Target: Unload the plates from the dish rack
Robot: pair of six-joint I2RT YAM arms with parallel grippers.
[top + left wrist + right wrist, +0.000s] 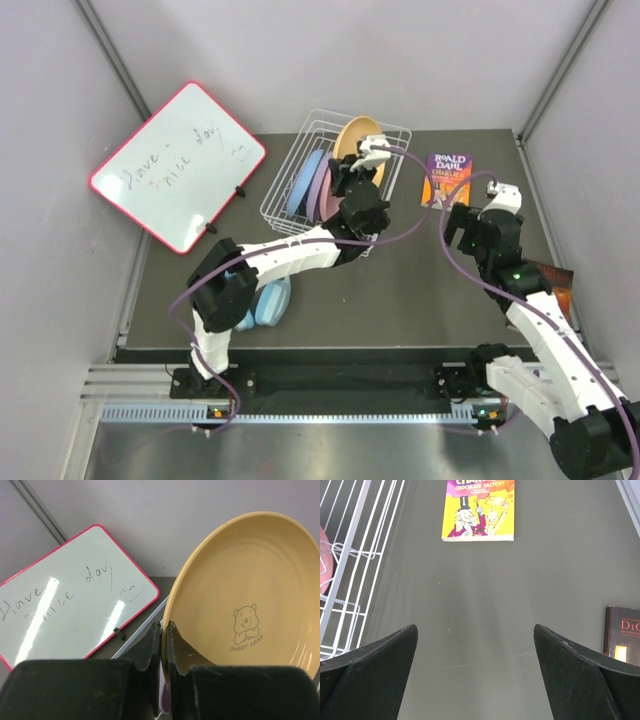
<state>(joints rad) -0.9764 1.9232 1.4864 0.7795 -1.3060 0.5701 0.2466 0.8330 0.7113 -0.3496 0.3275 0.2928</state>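
Outstretched left tool (pixel 164 636) on orange-yellow plate (pixel 250 580)

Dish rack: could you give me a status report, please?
Left gripper shut on orange-yellow plate. Right gripper open, empty. Other plates in dish rack. No obstruction seen.

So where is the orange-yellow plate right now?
In the top view the orange-yellow plate stands at the far right end of the dish rack, right of the blue plate, its rim pinched by the left hand.
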